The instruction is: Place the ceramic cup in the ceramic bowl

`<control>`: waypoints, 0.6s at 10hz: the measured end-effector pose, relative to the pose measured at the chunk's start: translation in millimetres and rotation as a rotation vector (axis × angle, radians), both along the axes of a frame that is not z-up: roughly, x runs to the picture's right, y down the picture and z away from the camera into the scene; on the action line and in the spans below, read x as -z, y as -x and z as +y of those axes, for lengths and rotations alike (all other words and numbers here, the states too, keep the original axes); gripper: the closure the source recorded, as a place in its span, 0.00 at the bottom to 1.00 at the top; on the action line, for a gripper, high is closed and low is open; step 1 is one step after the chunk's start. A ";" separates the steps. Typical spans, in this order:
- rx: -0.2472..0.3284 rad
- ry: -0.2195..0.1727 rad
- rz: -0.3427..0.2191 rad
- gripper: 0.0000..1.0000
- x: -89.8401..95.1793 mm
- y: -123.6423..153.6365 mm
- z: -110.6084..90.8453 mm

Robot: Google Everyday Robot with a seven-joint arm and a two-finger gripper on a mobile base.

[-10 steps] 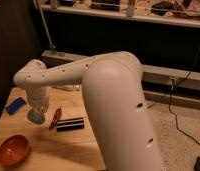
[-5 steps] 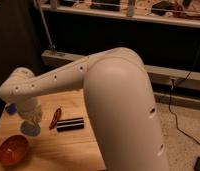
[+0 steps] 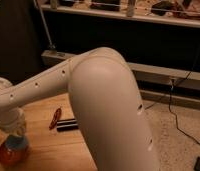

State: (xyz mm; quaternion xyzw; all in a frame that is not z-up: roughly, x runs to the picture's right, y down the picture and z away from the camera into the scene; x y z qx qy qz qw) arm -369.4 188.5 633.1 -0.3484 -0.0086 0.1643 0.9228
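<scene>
The orange-red ceramic bowl point(image 3: 9, 156) sits on the wooden table point(image 3: 48, 145) at the lower left of the camera view. The pale grey-blue ceramic cup point(image 3: 16, 142) hangs right over the bowl, at or just inside its rim. My gripper point(image 3: 15, 136) is at the end of the white arm, pointing down and shut on the cup. The wrist hides most of the fingers and the top of the cup. I cannot tell whether the cup touches the bowl.
A slim red object point(image 3: 55, 118) and a black bar point(image 3: 67, 125) lie on the table to the right of the bowl. My large white elbow point(image 3: 110, 105) fills the middle of the view. Dark shelving stands behind, and cables point(image 3: 179, 117) run over the floor at right.
The arm has swung left and toward the table's front, carrying the cup from the middle left of the table to right above the bowl. The bowl has stayed put.
</scene>
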 end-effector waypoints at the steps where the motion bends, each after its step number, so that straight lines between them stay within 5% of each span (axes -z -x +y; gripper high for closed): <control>1: 0.013 0.002 -0.020 1.00 1.8 7.5 0.9; 6: 0.016 0.027 -0.111 1.00 -16.3 40.6 3.1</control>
